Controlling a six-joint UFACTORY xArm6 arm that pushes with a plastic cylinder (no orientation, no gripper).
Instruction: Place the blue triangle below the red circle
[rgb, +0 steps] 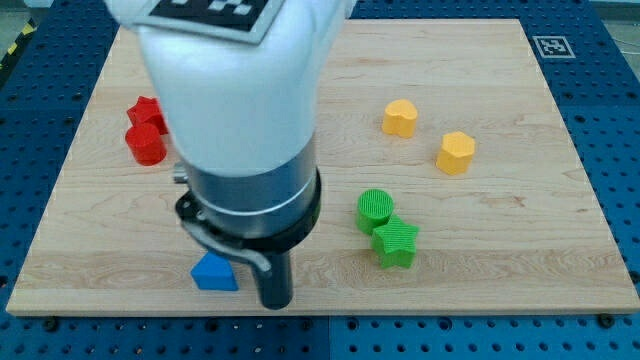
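The blue triangle (214, 272) lies near the view's bottom edge of the wooden board, left of centre. The red circle (146, 144) sits at the view's upper left, touching another red block (147, 111) just above it, whose shape I cannot make out. My tip (276, 303) is the lower end of the dark rod, just right of the blue triangle and slightly below it. A small gap seems to separate tip and triangle. The arm's white and black body hides the board between the red blocks and the triangle.
A green circle (376, 209) and a green star (395, 243) touch each other right of centre. Two yellow blocks (400, 117) (455, 152) lie at the upper right. The board's bottom edge (400, 314) runs close under the tip.
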